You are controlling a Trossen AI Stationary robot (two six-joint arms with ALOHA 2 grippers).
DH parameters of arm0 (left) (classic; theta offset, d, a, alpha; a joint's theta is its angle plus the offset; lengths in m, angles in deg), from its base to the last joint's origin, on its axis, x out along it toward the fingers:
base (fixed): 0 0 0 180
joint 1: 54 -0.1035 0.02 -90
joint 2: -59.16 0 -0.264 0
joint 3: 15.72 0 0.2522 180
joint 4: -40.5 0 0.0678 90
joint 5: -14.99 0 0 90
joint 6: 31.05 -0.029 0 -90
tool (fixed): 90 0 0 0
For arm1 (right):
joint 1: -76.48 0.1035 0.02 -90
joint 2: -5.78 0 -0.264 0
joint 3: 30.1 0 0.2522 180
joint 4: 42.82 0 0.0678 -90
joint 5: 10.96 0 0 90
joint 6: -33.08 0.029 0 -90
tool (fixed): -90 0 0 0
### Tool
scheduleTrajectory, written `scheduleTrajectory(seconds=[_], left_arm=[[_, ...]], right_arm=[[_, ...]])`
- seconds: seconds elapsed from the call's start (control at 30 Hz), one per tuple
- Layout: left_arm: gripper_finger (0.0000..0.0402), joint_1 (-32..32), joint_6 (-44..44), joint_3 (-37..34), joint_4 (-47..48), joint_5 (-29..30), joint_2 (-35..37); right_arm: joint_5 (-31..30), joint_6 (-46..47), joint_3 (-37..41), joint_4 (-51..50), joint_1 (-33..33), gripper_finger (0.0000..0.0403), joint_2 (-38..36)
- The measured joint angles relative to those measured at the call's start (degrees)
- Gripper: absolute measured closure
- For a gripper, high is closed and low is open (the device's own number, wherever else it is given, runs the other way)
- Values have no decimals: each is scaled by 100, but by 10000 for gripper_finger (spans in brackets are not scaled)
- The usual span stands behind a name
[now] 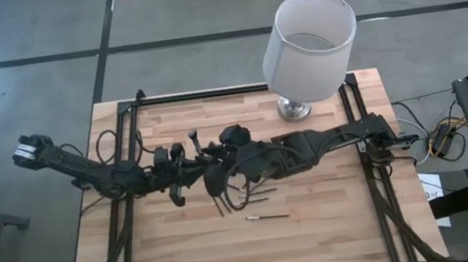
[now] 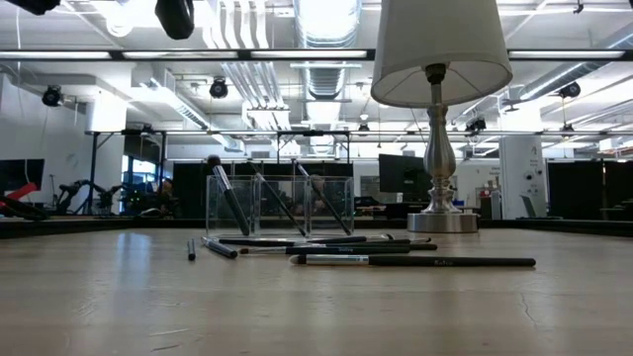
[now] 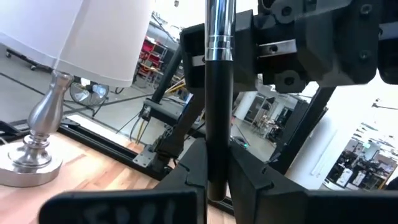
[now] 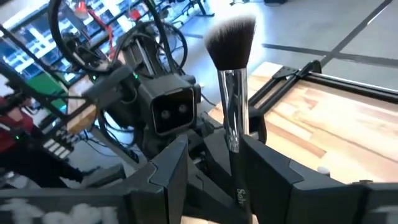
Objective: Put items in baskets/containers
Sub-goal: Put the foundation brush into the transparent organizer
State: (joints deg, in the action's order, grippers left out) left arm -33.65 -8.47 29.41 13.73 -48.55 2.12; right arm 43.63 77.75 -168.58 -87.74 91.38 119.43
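Wood table [image 1: 319,237], both arms reaching in and meeting over its middle.

Left gripper [image 3: 217,168] comes in from the left edge and is clenched on the black handle of a held brush [image 3: 217,112]. Both fingers press the handle near its tail end. The handle runs up to a chrome ferrule, close beside the other arm's head.

Clear container [image 2: 297,222] stands mid-table, seen only from table height; the arms cover it from above. Three standing brushes [image 2: 227,198] lean inside it, one per compartment as far as I can tell.

Loose brushes [image 2: 326,244] lie flat on the wood just in front of the container, some touching or crossing. One long brush [image 2: 415,262] lies nearest the low camera. From above, one lies apart from the pile towards the near edge.

Right gripper [image 4: 214,155] comes in from the right edge, facing the left wrist camera. A fluffy-tipped brush passes between its fingers, bristles pointing away, handle against one finger. It's not clamped, just straddling it; can't tell whether it's the same brush the left holds.

Lamp [image 1: 309,46], white drum shade on a metal base, stands at the far right of the table, well apart from the brushes.
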Motion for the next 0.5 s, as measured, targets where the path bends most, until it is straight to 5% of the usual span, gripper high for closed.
scheduleTrajectory(seconds=[0.5], left_arm=[[370,-1,171,-20,218,-118,-131]], right_arm=[[-131,672,-11,-1042,-36,248,-63]])
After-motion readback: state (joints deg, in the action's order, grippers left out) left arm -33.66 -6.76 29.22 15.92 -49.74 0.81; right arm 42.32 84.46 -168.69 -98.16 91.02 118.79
